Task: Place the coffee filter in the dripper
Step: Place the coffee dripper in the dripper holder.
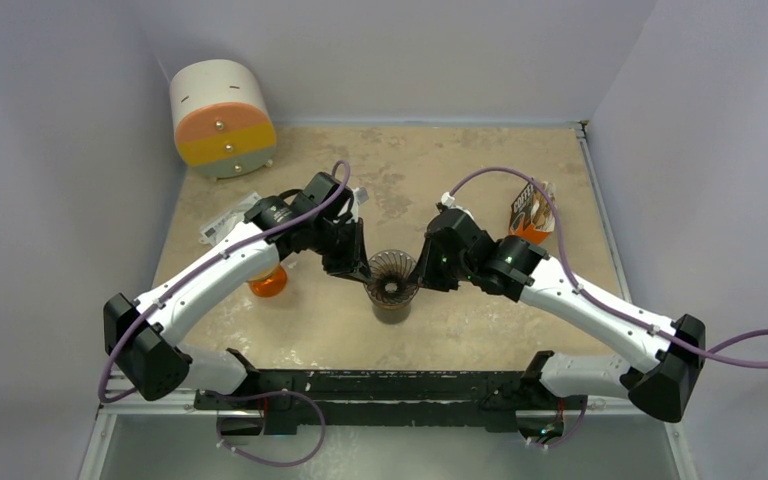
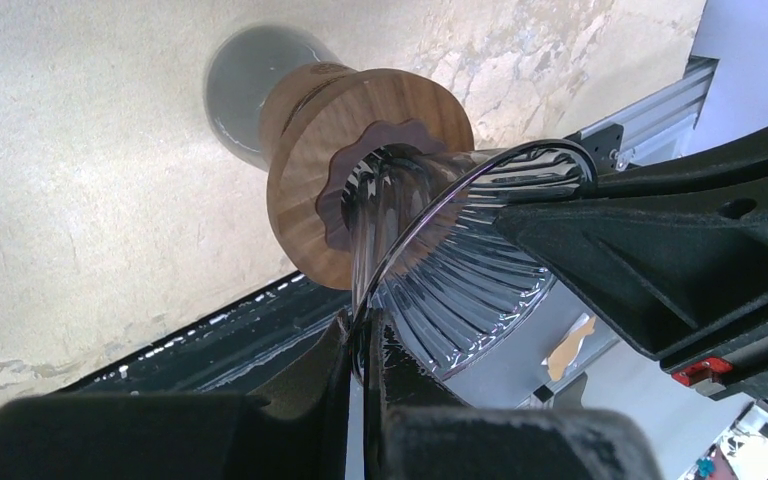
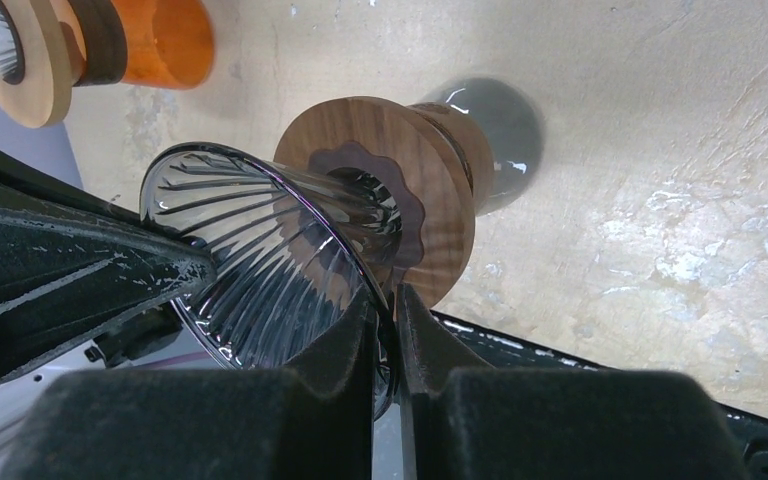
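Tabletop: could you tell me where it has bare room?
Bare: the far middle, between the striped canister and the coffee bag; the near strip before the glass dripper. Crowded: the centre, where jaws grip the dripper's rim, and the left by the orange cup.

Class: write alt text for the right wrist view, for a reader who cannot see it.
The right end effector pinches the rim of a ribbed glass dripper with a wooden collar; the left end effector grips the opposite rim. An orange cup sits top left.
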